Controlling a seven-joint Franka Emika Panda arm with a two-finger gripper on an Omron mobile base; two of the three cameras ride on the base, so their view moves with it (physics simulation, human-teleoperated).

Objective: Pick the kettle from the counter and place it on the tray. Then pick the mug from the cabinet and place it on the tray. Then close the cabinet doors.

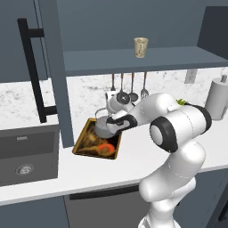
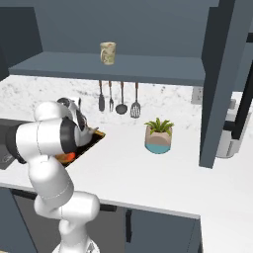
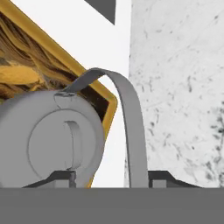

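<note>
Kettle [image 1: 103, 126] stands on the tray [image 1: 82, 143], let go by my gripper [image 1: 111, 125]. Mug [image 2: 107, 53] waits on the cabinet [image 2: 118, 66] shelf in the right view, doors open. By the hand view my fingertips [image 3: 159, 177] are open around the handle; everything after release remains.

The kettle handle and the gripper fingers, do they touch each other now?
Touching. In the hand view the kettle's grey arched handle runs down between the two dark fingertips, which are spread wide, the right one against it and the left one well clear.
</note>
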